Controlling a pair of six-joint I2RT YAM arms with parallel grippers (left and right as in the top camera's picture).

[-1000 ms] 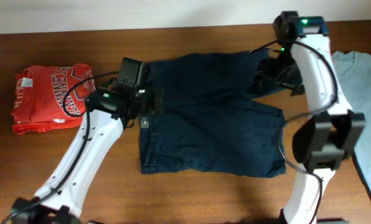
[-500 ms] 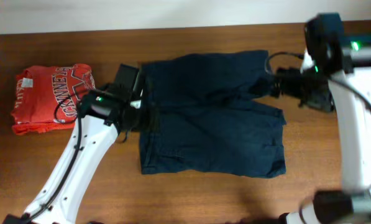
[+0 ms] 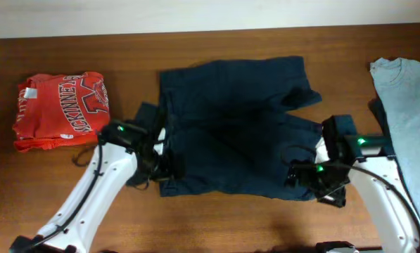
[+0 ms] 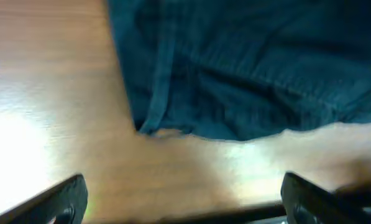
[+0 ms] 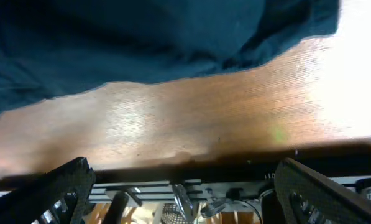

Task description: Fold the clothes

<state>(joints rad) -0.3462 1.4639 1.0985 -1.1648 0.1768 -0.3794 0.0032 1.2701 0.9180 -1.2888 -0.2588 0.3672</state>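
- Navy garment [image 3: 238,126] lay spread flat near the middle of the table [image 3: 217,225]. It was a pair of shorts, waistband to the left and leg openings to the right. The far leg reached about as far right as the near one.
- Some creasing was visible across the garment, with a darker fold or shadow where the two legs met.
- Left gripper [image 3: 162,165] sat low at the garment's near-left corner, by the waistband end. In the overhead view its dark body overlapped the left edge of the fabric.
- In the left wrist view its fingertips [image 4: 61,199] stood wide apart at the two bottom corners of the picture. Bare wood lay between them, and the hemmed corner of the fabric lay just ahead, apart from both fingers. That view was blurred.
- Right gripper [image 3: 297,176] sat at the garment's near-right corner, by the hem of the near leg.
- In the right wrist view its fingertips [image 5: 54,186] were likewise spread wide, over the near table edge. The fabric hem lay across the top of the picture, clear of the fingers, with a strip of bare wood between.
- Neither gripper was clamped on the cloth.
- Red shirt [image 3: 60,109] with white lettering sat folded at the far left, well apart from the garment.
- Grey-blue T-shirt [image 3: 406,126] lay at the right edge, partly out of view.
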